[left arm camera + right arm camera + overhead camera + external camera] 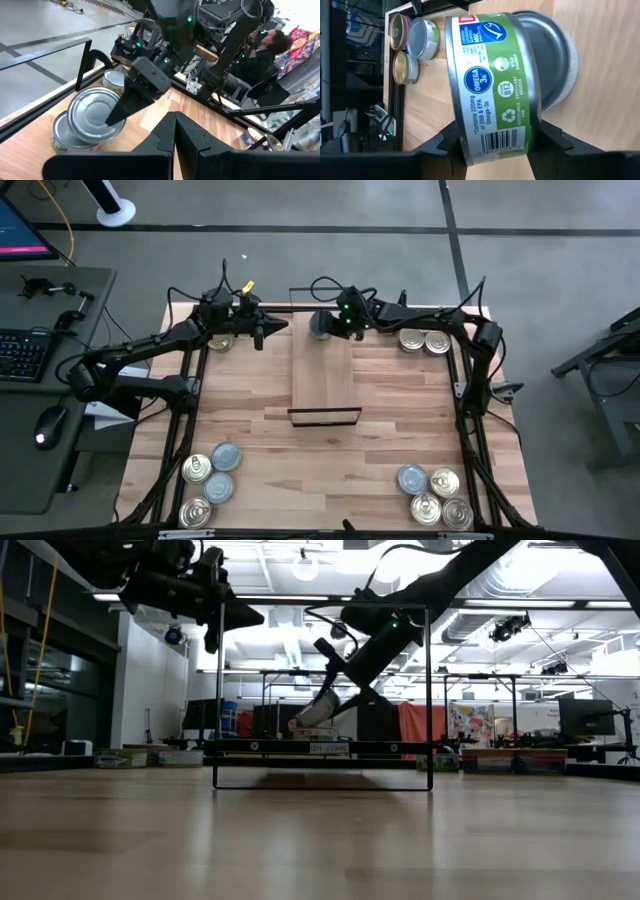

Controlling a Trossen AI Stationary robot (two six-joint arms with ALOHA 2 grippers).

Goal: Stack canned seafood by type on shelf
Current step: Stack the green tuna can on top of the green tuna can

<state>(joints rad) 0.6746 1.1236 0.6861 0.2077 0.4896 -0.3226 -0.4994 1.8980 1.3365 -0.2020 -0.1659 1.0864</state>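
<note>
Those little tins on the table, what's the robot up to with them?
It is sorting canned seafood onto a small wooden shelf. The right gripper holds a green-labelled tin tilted over a silver-topped tin that already lies at the shelf's far end, apparently to stack it. The left gripper, shut and empty, waits beside that end. More tins sit in clusters near the table's corners.
</note>
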